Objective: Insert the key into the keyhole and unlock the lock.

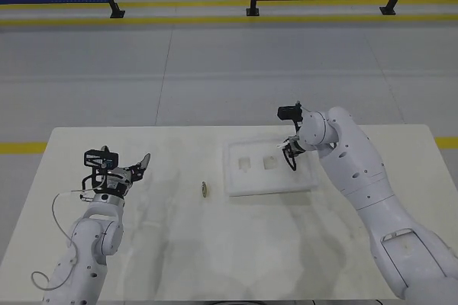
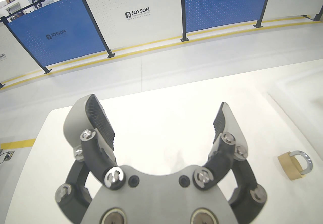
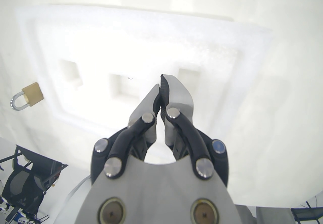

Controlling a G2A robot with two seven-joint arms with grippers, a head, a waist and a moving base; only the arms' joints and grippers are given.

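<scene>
A white table (image 1: 214, 252) seen from above, with a robot arm at each side. A small brass padlock (image 1: 204, 189) with a silver shackle lies on its side near the centre of the frame, just left of a white foam tray (image 1: 271, 191) and not touching it. At centre left, well apart from the padlock, the left gripper (image 1: 126, 158) has its claw spread wide with nothing between the ribbed pads (image 2: 99, 119). The right gripper (image 1: 291, 156) is over the tray's right part, near its square pockets (image 3: 123, 86), fingers (image 3: 176, 93) pressed together at the tips. Its wrist camera shows the padlock (image 3: 27, 96) at the left edge, beside the tray's rim (image 3: 37, 33).
</scene>
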